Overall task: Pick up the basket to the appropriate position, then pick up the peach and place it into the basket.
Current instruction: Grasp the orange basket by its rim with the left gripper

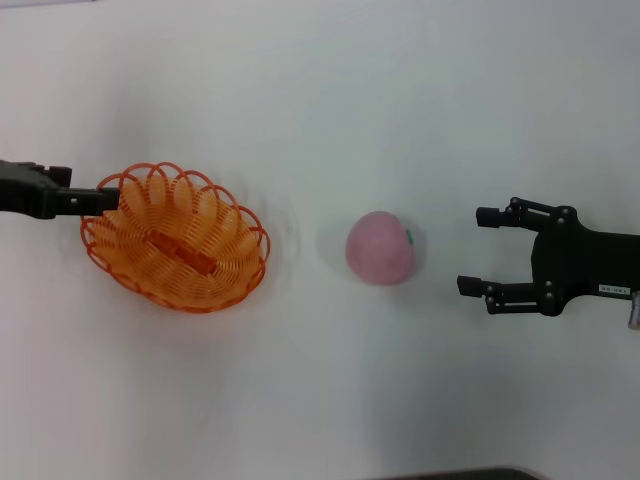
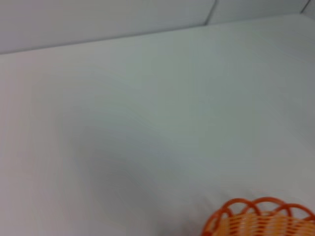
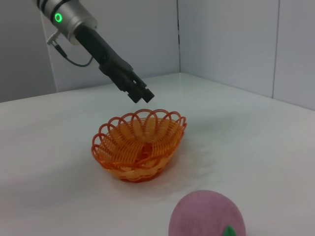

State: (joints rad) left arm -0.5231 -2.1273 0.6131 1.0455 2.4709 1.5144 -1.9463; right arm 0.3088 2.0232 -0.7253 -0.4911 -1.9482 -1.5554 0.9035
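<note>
The orange basket point(image 1: 176, 240) sits on the white table at the left; it also shows in the right wrist view point(image 3: 138, 145) and, by its rim only, in the left wrist view point(image 2: 261, 221). The pink peach point(image 1: 380, 247) lies to the basket's right, with its green leaf mark toward my right gripper; it is near the camera in the right wrist view point(image 3: 206, 216). My left gripper point(image 1: 100, 198) hovers just over the basket's outer rim, and its fingers are open and empty. My right gripper point(image 1: 475, 250) is open, level with the peach and a short gap to its right.
The white table point(image 1: 330, 90) stretches around both objects. Pale walls stand behind the table in the right wrist view point(image 3: 226, 39). A dark edge shows at the table's front point(image 1: 450, 474).
</note>
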